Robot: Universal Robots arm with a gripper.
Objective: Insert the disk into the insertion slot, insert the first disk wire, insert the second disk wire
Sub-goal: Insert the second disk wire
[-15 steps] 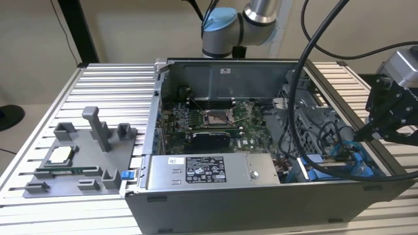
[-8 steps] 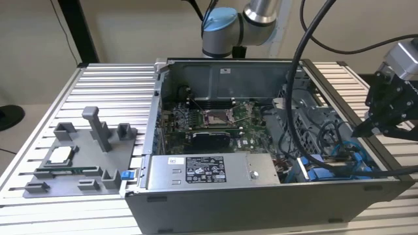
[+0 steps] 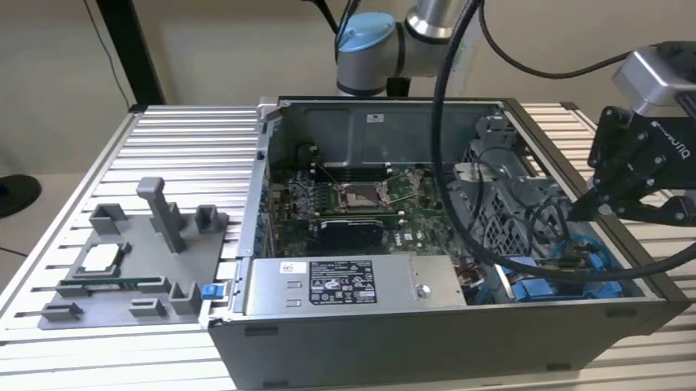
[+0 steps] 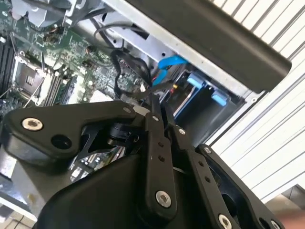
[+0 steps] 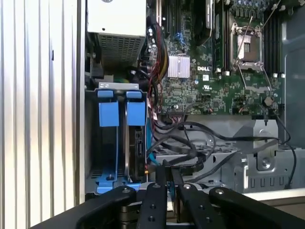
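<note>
My fingers (image 5: 167, 179) pinch narrowly on a black wire (image 5: 190, 160) above the open computer case (image 3: 435, 334), beside the blue-framed disk (image 5: 136, 138) seated in its slot; no print there is legible.

Table (image 3: 185, 147): ribbed bare aluminium, matt silver. Computer case (image 3: 435, 342): dark grey painted sheet metal outside, bare dull steel inside. Motherboard (image 5: 200, 81): green circuit board with a small finned silver metal heatsink (image 5: 178, 66). Power-supply box (image 3: 348, 285): grey metal, white paper label. Disk (image 5: 136, 143) frame: bright blue smooth plastic, slightly glossy. Cables (image 5: 190, 143): black rubbery sheath, semi-gloss; one flat blue one. Parts holder (image 3: 142, 261): matt grey plastic, looks printed. Gripper (image 4: 159, 114): matt black plastic or metal links, shiny steel screws. Arm joint (image 3: 364, 49): brushed silver metal with a smooth light-blue plastic cap
</note>
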